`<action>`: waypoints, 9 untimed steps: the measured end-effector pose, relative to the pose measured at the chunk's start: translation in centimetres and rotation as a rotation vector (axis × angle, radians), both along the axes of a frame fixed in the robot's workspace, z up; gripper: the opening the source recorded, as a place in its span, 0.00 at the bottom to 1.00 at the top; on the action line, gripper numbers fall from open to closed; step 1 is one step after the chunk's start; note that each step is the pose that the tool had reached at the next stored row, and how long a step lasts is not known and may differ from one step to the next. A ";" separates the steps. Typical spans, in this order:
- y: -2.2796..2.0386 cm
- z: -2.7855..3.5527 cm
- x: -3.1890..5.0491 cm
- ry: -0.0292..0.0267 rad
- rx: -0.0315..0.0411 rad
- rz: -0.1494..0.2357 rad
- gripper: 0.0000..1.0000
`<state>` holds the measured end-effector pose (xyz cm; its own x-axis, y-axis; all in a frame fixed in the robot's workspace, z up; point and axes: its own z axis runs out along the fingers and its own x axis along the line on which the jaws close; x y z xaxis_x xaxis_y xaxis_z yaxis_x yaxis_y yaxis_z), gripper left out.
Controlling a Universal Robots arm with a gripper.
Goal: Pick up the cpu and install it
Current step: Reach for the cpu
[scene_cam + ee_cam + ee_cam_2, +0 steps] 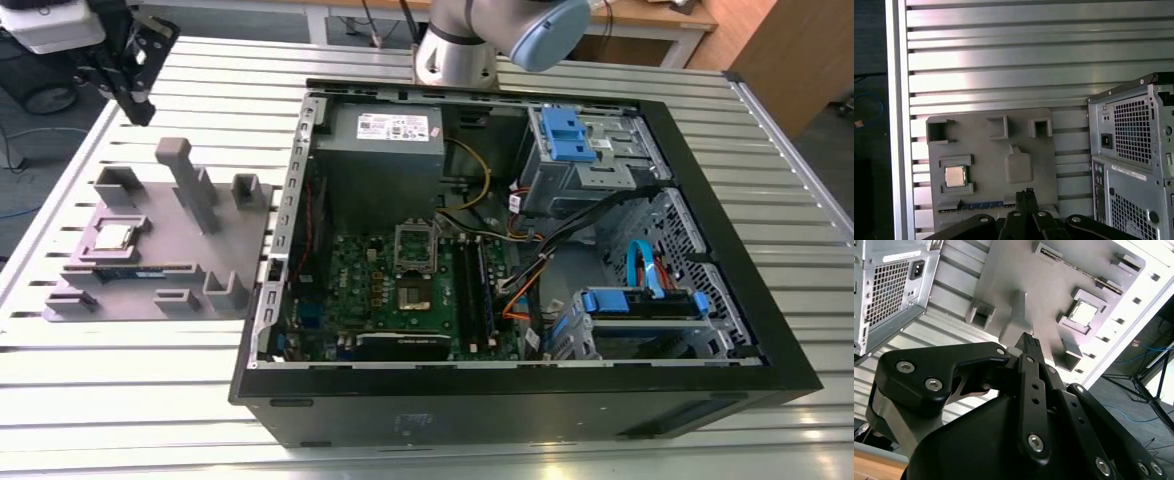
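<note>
The gripper (138, 113) hovers empty, claw seemingly pressed together, at 12 o'clock of the cpu (114, 237). The cpu lies in a tray (200, 255) pocket, at 9 o'clock of the case (534, 395). Pickup is not yet begun; it calls for spreading over the cpu.

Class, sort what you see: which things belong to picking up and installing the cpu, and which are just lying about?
Belong to the job:
cpu, seated in the grey holder
gripper
motherboard socket

Just lying about:
memory stick, on the same holder
power supply
blue drive bays
</note>
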<state>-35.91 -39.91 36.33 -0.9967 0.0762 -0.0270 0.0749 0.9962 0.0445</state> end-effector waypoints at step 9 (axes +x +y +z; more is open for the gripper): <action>-0.07 -1.05 -2.54 0.0002 0.0000 0.000 0.11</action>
